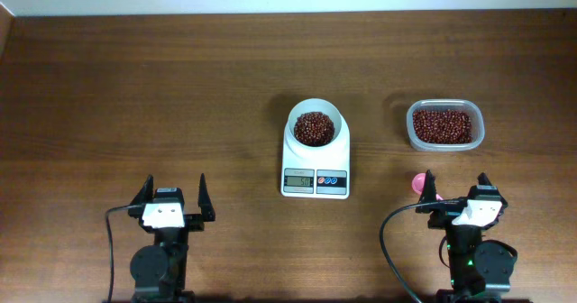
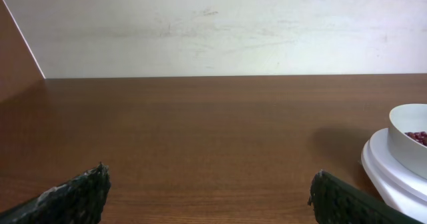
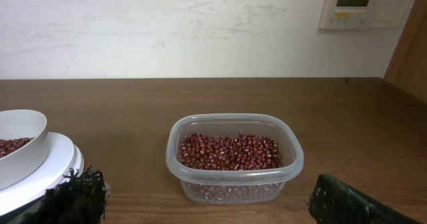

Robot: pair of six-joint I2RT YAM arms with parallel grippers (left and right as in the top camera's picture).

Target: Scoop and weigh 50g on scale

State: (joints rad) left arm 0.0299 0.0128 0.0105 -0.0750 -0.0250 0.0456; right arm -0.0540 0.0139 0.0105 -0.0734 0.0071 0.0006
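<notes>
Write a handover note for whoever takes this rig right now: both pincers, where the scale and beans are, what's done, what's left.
Left pincer: open, empty, away from the job's things.
Right pincer: open, empty; the pink spoon seems to lie beside its left finger.
Scale at centre, its bowl holding beans; the tub to its right holds more.
Done: some beans are in the bowl.
Left: display is too small to read; check it, then adjust to 50g.

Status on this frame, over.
Open, empty: left end effector, right end effector. Some beans on scale. Loose pink spoon beside right end effector; nothing blocking.
</notes>
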